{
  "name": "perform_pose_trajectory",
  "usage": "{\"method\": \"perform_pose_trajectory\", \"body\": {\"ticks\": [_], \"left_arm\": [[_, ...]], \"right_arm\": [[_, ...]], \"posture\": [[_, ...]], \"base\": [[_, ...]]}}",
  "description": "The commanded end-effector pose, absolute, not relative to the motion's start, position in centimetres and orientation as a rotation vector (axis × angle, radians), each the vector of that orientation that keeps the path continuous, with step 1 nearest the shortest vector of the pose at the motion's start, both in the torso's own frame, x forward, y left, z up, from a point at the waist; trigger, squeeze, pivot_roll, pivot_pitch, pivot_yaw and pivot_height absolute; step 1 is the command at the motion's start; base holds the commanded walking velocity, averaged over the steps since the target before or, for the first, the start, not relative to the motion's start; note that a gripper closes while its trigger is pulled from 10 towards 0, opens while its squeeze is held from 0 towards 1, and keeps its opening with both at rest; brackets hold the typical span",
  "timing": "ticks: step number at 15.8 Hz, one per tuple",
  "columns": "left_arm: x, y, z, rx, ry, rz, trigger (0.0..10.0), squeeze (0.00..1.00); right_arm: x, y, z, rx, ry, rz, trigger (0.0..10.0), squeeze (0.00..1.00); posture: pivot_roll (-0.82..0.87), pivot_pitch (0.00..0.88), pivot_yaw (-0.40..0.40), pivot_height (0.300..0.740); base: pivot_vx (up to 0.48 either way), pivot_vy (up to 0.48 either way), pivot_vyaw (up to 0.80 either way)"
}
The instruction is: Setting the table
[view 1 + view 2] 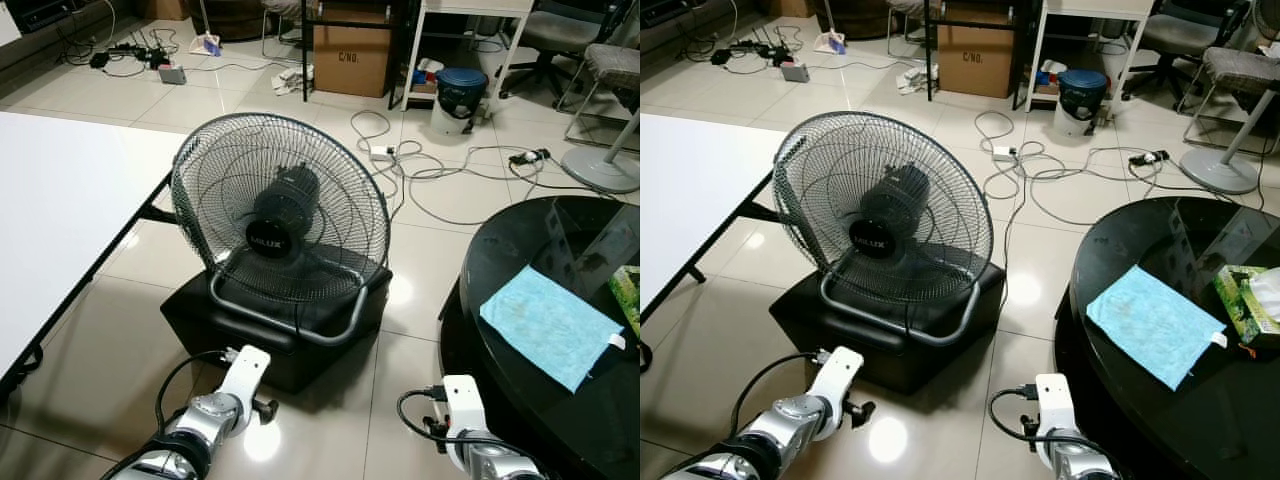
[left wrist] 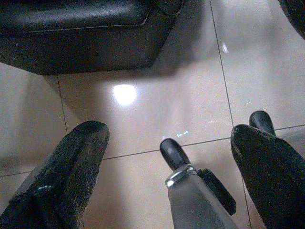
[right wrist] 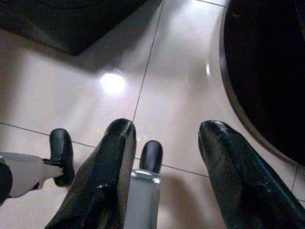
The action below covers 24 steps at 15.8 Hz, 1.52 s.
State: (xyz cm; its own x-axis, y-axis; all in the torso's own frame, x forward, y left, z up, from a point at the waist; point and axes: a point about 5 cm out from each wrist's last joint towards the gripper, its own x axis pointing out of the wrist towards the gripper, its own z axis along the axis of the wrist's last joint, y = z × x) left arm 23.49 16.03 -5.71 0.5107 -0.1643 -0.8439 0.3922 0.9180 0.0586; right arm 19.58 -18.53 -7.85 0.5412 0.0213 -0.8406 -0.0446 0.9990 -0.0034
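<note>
Round black worktop (image 1: pixel 1140 420): I log one blue cloth (image 1: pixel 1152 322) laid flat, a tissue box (image 1: pixel 1246 303) just beside it; no dishes set. Left claw (image 2: pixel 167 157) and right claw (image 3: pixel 167 152): both agape, empty, over floor beside the worktop. Setting barely begun, I judge.

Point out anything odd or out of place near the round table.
A large fan sits tilted back on a black cushion on the floor, beside the round black table. Loose cables sprawl across the tiles behind. A blue cloth lies askew on the table.
</note>
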Motion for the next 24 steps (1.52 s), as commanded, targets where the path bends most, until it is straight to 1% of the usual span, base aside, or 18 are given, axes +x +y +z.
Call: {"method": "perform_pose_trajectory", "body": {"ticks": [1,11,12,14,15,16,17,18,19,20,21,22,23,24], "left_arm": [[18.8,18.2,-8.4,0.173,1.123,-0.134,10.0,0.00],[18.9,18.2,-8.3,0.176,1.121,-0.137,10.0,0.00],[19.7,16.9,-8.1,0.195,1.108,-0.197,10.0,0.00],[20.8,16.8,-7.5,0.200,1.074,-0.201,10.0,0.00],[22.1,16.8,-6.7,0.210,1.002,-0.201,10.0,0.00],[24.3,16.8,-5.2,0.238,0.883,-0.214,10.0,0.00],[28.0,17.1,-1.3,0.322,0.581,-0.252,10.0,0.00],[29.0,17.6,1.4,0.295,0.410,-0.263,10.0,1.00],[29.1,18.2,5.2,0.215,0.224,-0.247,10.0,1.00],[29.1,18.6,7.4,0.270,0.152,-0.211,10.0,1.00],[28.9,18.3,10.9,0.284,0.014,-0.155,10.0,1.00],[28.2,17.3,13.5,0.156,-0.065,-0.132,10.0,0.00],[27.4,16.4,14.9,0.145,-0.067,-0.113,10.0,0.00],[26.9,15.5,15.5,0.120,-0.067,-0.186,10.0,0.00]], "right_arm": [[17.5,-19.7,-8.8,0.181,1.060,-0.146,10.0,0.00],[17.8,-19.7,-8.7,0.175,1.056,-0.139,10.0,0.00],[17.7,-19.2,-8.8,0.163,1.070,-0.143,10.0,0.00],[17.9,-19.2,-8.7,0.167,1.056,-0.152,10.0,0.00],[19.0,-19.5,-8.1,0.163,0.993,-0.168,10.0,0.00],[21.4,-20.0,-6.6,0.165,0.868,-0.172,10.0,0.00],[26.3,-20.6,-2.3,0.124,0.567,-0.083,10.0,0.78],[28.1,-20.2,1.7,0.151,0.365,-0.026,10.0,1.00],[28.3,-18.9,6.3,0.108,0.187,0.048,10.0,1.00],[28.4,-18.0,9.1,0.000,0.096,0.045,10.0,1.00],[28.0,-17.5,12.5,-0.046,-0.053,-0.009,10.0,0.00],[27.3,-16.5,14.5,0.005,-0.071,0.073,10.0,0.00],[26.4,-15.5,15.8,0.073,-0.072,0.167,10.0,0.00],[26.1,-15.1,16.1,0.104,-0.065,0.165,10.0,0.00]], "posture": [[-0.02,0.000,0.006,0.740],[-0.02,0.000,0.006,0.740],[-0.01,0.000,0.001,0.740],[0.00,0.000,0.001,0.740],[0.00,0.000,0.006,0.740],[0.00,0.000,0.011,0.740],[0.00,0.000,0.010,0.740],[-0.01,0.000,0.018,0.740],[-0.02,0.000,0.043,0.740],[-0.03,0.000,0.043,0.740],[-0.06,0.000,0.056,0.740],[-0.05,0.000,0.044,0.740],[-0.04,0.000,0.034,0.740],[-0.02,0.000,0.027,0.740]], "base": [[0.000,0.000,0.00],[0.000,0.000,0.00],[0.000,0.000,0.00],[0.000,0.000,0.00],[0.000,0.000,0.00],[0.000,0.000,0.00],[0.000,0.000,0.00],[0.000,0.000,0.00],[0.000,0.000,0.00],[0.000,0.000,0.00],[0.000,0.000,0.00],[0.000,0.000,0.00],[0.000,0.000,0.00],[0.000,0.000,0.00]]}}
